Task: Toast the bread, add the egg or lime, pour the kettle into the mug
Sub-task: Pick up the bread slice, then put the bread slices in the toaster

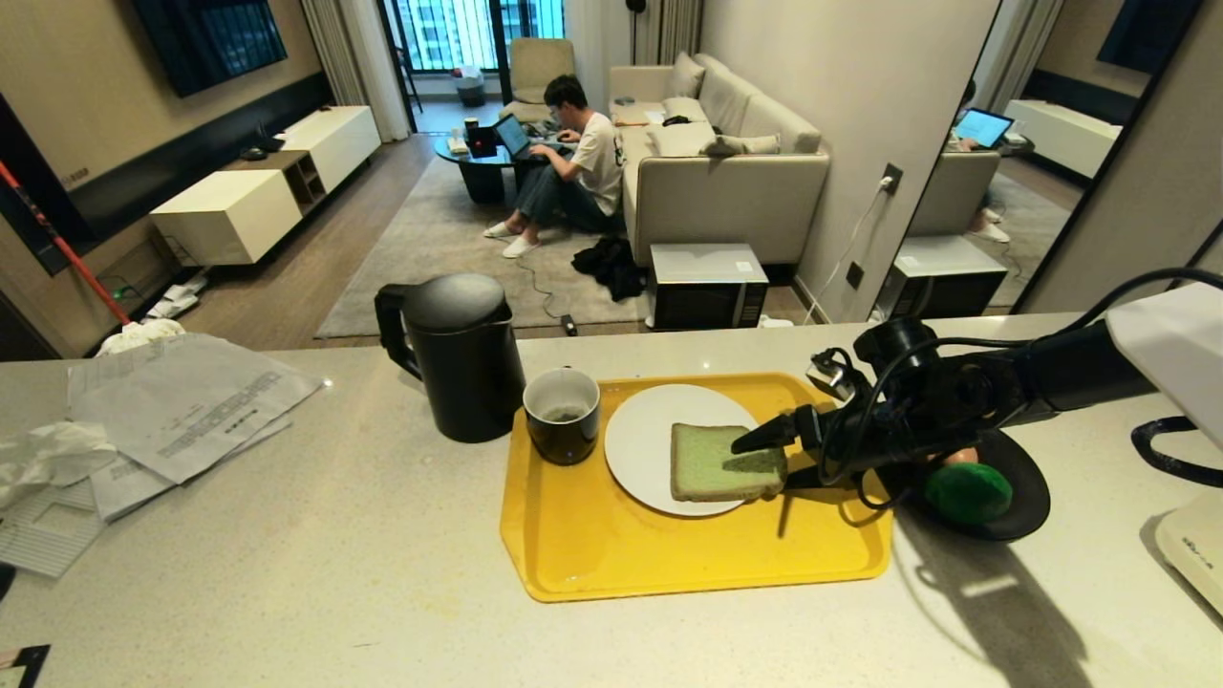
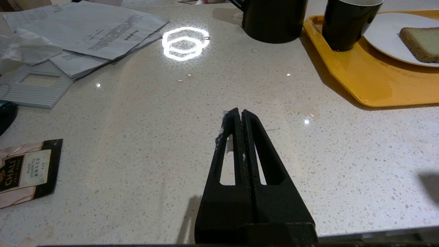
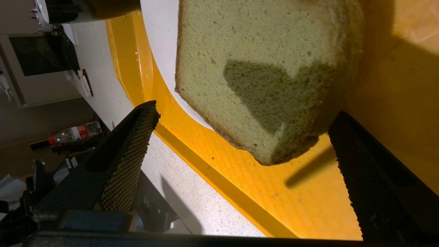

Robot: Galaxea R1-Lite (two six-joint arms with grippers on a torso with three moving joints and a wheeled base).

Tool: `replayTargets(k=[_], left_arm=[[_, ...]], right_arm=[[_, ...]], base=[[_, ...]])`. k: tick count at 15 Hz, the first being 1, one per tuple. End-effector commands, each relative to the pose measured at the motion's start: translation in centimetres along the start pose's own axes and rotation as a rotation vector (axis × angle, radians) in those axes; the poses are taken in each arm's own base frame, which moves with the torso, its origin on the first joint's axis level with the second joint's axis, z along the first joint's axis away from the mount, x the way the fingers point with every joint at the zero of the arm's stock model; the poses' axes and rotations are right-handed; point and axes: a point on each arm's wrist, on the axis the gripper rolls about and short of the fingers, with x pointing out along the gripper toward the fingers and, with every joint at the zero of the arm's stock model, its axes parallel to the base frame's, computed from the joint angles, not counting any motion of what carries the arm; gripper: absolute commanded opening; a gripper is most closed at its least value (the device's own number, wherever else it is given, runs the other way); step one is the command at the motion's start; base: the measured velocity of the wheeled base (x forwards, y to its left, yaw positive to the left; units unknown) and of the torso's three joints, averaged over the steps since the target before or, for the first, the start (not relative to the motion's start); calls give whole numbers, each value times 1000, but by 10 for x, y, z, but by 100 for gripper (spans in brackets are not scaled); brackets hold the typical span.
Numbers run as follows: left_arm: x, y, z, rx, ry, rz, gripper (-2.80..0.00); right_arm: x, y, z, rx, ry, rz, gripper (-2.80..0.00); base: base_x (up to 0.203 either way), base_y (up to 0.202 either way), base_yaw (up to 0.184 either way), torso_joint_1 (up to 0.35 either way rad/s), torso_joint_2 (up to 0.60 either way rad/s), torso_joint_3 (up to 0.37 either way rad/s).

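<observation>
The pale green bread [image 1: 717, 463] lies on a white plate [image 1: 640, 444] in the yellow tray [image 1: 611, 564], its right corner overhanging the plate rim. My right gripper [image 1: 764, 465] reaches in from the right, open, one finger on each side of that corner, and the bread [image 3: 260, 68] sits just ahead of the right gripper [image 3: 245, 111]. The black kettle [image 1: 459, 354] stands left of the tray, with the dark mug [image 1: 562, 416] in the tray's back left corner. Behind my arm a black bowl [image 1: 1027, 497] holds the lime [image 1: 967, 492] and a partly hidden egg [image 1: 960, 456]. My left gripper [image 2: 240, 111] hovers shut over bare counter.
Loose papers [image 1: 182, 401] and crumpled tissue lie at the counter's left, and a tea sachet [image 2: 24, 171] lies near the left gripper. A white appliance [image 1: 1190, 554] sits at the right edge. In the room beyond, a person sits on the floor by the sofa.
</observation>
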Motion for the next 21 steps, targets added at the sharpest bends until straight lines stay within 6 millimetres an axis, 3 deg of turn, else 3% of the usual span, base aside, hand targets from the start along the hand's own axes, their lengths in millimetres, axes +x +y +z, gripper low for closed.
replayTargets(k=[1, 2, 3, 12, 16, 21], left_arm=[[0, 0, 0, 0, 0, 1, -280], [0, 0, 0, 0, 0, 1, -280], [0, 0, 0, 0, 0, 1, -280], [0, 0, 0, 0, 0, 1, -280], [0, 0, 0, 0, 0, 1, -280], [0, 0, 0, 0, -1, 1, -280]], right_arm=[[3, -1, 0, 4, 6, 2, 0], [3, -1, 0, 4, 5, -1, 0], [2, 0, 1, 0, 3, 0, -280], [-4, 4, 2, -11, -28, -36, -280], [-35, 26, 4, -51, -97, -19, -280], [-89, 73, -15, -144, -193, 16, -280]], base=[[0, 0, 0, 0, 0, 0], [0, 0, 0, 0, 0, 0], [0, 0, 0, 0, 0, 0], [0, 0, 0, 0, 0, 0], [0, 0, 0, 0, 0, 0], [0, 0, 0, 0, 0, 0]])
